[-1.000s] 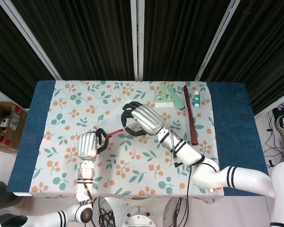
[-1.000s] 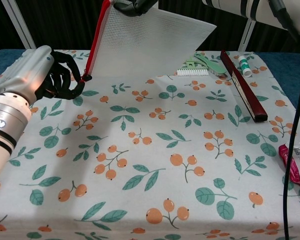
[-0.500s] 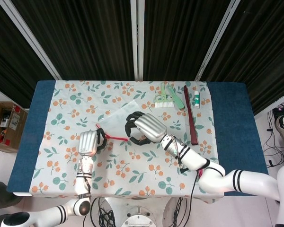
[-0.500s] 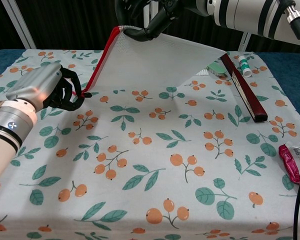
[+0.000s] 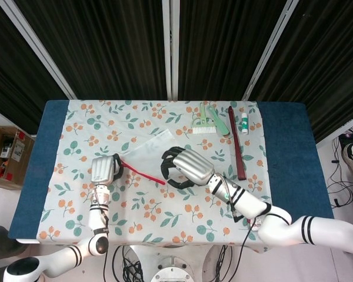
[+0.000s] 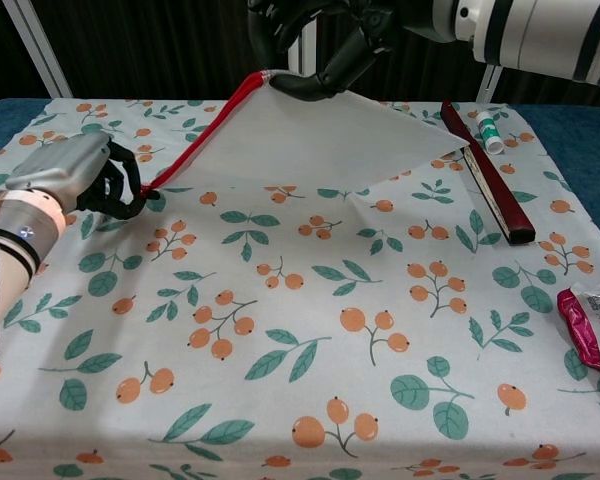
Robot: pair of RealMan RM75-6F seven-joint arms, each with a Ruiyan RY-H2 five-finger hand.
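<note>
Pinching opposite ends of the red zipper edge, left hand [image 6: 85, 182] at 9 o'clock and right hand [image 6: 315, 45] at 12, both clamped on the mesh pouch [image 6: 310, 135] stretched above the floral tablecloth [image 6: 310, 330]; judged mid-unzip, next needing steady tension.

No readable text, print on the pink packet [image 6: 592, 330] at the near right too blurred to read, label on the small tube [image 5: 245, 122] at the far right too small
</note>
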